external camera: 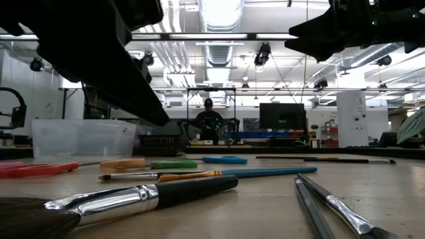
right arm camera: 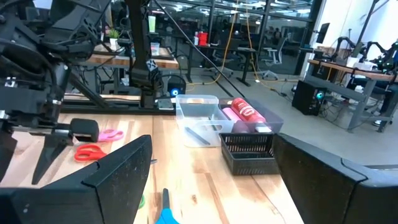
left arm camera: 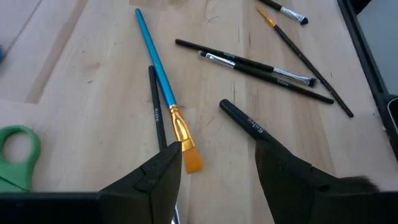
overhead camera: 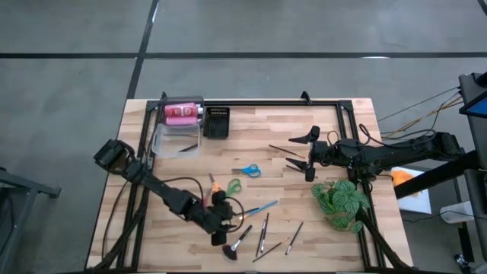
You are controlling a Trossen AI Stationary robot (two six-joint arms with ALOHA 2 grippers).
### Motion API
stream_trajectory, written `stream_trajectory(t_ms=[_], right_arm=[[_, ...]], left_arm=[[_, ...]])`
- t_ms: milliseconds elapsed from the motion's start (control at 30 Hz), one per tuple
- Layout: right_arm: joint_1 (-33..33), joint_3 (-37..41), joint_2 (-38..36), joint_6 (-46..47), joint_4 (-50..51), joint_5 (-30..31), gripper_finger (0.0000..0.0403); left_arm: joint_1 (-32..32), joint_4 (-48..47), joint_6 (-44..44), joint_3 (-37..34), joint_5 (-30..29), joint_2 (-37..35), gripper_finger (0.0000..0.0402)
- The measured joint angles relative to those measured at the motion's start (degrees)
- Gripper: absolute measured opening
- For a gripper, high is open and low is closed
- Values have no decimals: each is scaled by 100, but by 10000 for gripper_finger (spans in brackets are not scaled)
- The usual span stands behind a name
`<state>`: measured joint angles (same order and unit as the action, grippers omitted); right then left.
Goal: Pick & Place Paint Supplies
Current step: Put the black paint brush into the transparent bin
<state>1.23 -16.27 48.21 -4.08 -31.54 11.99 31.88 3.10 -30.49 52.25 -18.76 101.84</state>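
Observation:
My left gripper (overhead camera: 226,225) (left arm camera: 217,169) is open and hovers low over the near middle of the table, among the brushes. A blue-handled brush (left arm camera: 160,74) (overhead camera: 259,207) with orange bristles and a thin black brush (left arm camera: 158,115) lie just ahead of its fingers. A thick black brush handle (left arm camera: 245,121) lies between them. Green-handled scissors (left arm camera: 15,155) (overhead camera: 233,185) lie to one side. My right gripper (overhead camera: 299,151) (right arm camera: 214,180) is open, to the right of blue scissors (overhead camera: 247,170). Two paint bottles (overhead camera: 183,113) (right arm camera: 244,112) lie beside the clear tub (overhead camera: 176,139).
A black tray (overhead camera: 217,122) sits at the far edge beside the tub. A green leafy plant (overhead camera: 341,202) stands near the right edge. More brushes (overhead camera: 263,232) lie flat near the near edge, and two black ones (overhead camera: 285,150) lie by the right gripper. Red scissors (right arm camera: 93,151) lie near the left arm.

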Motion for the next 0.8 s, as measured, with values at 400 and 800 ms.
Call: stream_trajectory(t_ms=[400, 800], right_arm=[[-2, 0, -1, -1, -1, 1, 331], [0, 0, -4, 0, -3, 0, 331]], left_arm=[[194, -159, -287, -2, -595, 345, 207], [145, -167, -519, -2, -982, 815, 207]])
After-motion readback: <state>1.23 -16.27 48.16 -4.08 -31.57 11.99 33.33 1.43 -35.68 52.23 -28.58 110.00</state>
